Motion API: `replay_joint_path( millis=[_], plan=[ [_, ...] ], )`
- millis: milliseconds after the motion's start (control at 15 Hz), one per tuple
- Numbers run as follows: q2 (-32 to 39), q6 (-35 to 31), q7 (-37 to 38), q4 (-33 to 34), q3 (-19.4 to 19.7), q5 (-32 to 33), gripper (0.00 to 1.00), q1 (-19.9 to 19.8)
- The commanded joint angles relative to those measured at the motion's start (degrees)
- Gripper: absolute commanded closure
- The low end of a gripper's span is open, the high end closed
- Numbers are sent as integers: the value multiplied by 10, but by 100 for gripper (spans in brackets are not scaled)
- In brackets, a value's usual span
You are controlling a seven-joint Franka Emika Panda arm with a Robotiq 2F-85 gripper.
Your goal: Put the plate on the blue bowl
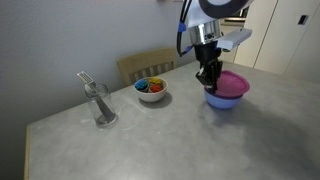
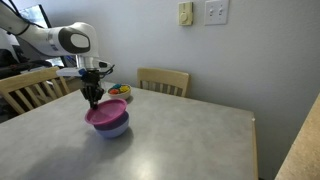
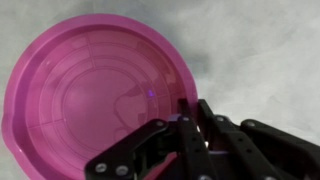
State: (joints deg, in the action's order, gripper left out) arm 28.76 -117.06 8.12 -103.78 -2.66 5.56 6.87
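Note:
The magenta-pink plate (image 1: pixel 234 84) (image 2: pixel 106 114) lies on top of the blue bowl (image 1: pixel 222 101) (image 2: pixel 113 129), tilted a little, in both exterior views. Only a strip of the bowl's wall shows under it. My gripper (image 1: pixel 209 76) (image 2: pixel 92 101) comes down from above onto the plate's edge. In the wrist view the plate (image 3: pixel 90 95) fills the left of the picture, and the gripper (image 3: pixel 185 125) is shut with the plate's rim pinched between its black fingers (image 3: pixel 205 140). The bowl is hidden beneath the plate there.
A small white bowl (image 1: pixel 151 91) (image 2: pixel 118 92) with colourful contents stands nearby on the grey table (image 1: pixel 150 140). A clear glass (image 1: pixel 102 106) holding a utensil stands further along. Wooden chairs (image 1: pixel 145 65) (image 2: pixel 163 80) are pushed up to the table's far edge.

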Motion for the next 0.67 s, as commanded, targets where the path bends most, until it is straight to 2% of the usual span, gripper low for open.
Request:
replay_joint_path(
  millis=[0, 600],
  plan=[
    [-2, -20, -30, -10, -1, -21, 97, -17],
    [25, -17, -62, 7, -4, -45, 97, -28]
  ],
)
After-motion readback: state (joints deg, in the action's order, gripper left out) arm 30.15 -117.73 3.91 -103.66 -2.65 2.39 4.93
